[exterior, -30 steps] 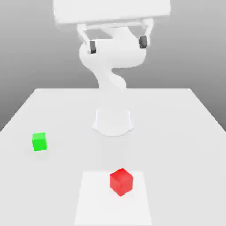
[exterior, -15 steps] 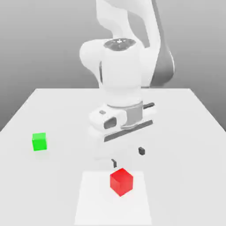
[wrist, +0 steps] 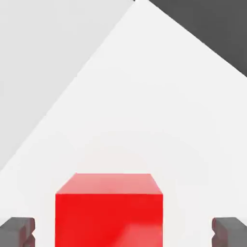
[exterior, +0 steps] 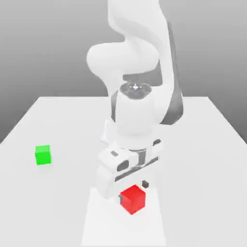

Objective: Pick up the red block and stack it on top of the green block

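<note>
At the exterior view's left, a small bright green matte cube, the green block (exterior: 43, 155), sits alone on the flat white table (exterior: 212, 144), well apart from everything else. Toward the middle of that view, the glossy white robot arm (exterior: 137, 111) bends down over the table, its hand low above a paler square patch (exterior: 96, 222) on the table's near part. There rests a small bright red matte cube, the red block (exterior: 132, 198), with the two-finger gripper (exterior: 131, 189) right at it (the hand's white body covers most of the fingers here). One dark fingertip (exterior: 145, 184) peeps out just beside the cube's upper edge on the exterior view's right; its partner is largely lost behind the cube and hand.

The hand view supplies what the outside camera cannot: the red block (wrist: 109, 212) stands squarely between two dark grey finger pads (wrist: 17, 231), one at each side, with clear white gaps separating both pads from the cube. The gripper (wrist: 123, 232) is spread wide and grips nothing; the cube rests on the surface. The cube's lower part and both pads are cut off by the frame edge. The green cube lies outside this camera's sight.

No writing or marking can be read on anything.
</note>
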{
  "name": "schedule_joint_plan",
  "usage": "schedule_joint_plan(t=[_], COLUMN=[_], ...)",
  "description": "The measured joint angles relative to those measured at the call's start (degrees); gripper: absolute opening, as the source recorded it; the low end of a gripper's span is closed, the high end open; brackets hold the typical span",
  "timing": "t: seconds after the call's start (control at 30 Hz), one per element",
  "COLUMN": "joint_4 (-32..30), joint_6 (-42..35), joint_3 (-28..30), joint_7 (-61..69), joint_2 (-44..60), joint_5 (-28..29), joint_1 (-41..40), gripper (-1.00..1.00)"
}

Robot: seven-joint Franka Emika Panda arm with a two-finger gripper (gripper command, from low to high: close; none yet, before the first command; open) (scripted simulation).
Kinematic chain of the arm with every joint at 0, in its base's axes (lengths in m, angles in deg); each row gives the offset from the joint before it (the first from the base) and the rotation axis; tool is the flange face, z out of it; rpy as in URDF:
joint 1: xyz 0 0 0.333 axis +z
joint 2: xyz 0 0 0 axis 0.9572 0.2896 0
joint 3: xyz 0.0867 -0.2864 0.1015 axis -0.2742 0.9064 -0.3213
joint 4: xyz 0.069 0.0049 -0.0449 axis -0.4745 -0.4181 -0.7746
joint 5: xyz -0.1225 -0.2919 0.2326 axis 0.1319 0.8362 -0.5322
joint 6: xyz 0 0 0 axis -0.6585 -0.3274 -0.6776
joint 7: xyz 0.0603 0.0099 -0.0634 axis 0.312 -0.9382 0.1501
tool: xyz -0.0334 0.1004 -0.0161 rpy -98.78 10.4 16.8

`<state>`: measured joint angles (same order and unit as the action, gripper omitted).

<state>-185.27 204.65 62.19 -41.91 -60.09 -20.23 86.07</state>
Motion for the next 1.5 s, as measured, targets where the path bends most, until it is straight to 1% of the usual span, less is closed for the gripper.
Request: schedule_joint_plan(t=[0.07,0.1,0.33,0.57,0.7,0.87,0.9,1.0,1.13,1.3,1.5], joint_4=[0.1,0.1,0.1,-0.3,-0.9,-2.0,-2.2,-2.8,-3.7,-5.2,-7.2], joint_6=[1.8,2.3,2.2,-3.3,-6.4,-9.6,-10.6,-14.0,-18.1,-21.8,-23.9], joint_3=[-1.6,-2.1,-2.2,1.3,2.0,2.3,3.2,6.9,12.7,20.2,28.8], joint_7=[0.9,1.2,1.0,-2.4,-4.2,-5.3,-2.4,9.2,24.7,41.5,59.3], joint_2=[2.2,2.8,2.7,-3.9,-7.6,-11.3,-12.2,-15.3,-19.5,-24.4,-29.5], joint_5=[-1.4,-1.9,-1.7,3.4,5.7,7.3,6.7,5.3,6.4,11.7,21.5], joint_1=[-1.2,-1.6,-1.7,0.5,0.5,0.6,1.0,-3.1,-6.3,-12.3,-20.9], gripper=[0.0,-1.0,-1.0,-1.0,-1.0,-1.0,-1.0,-1.0,-1.0,-1.0,-1.0])
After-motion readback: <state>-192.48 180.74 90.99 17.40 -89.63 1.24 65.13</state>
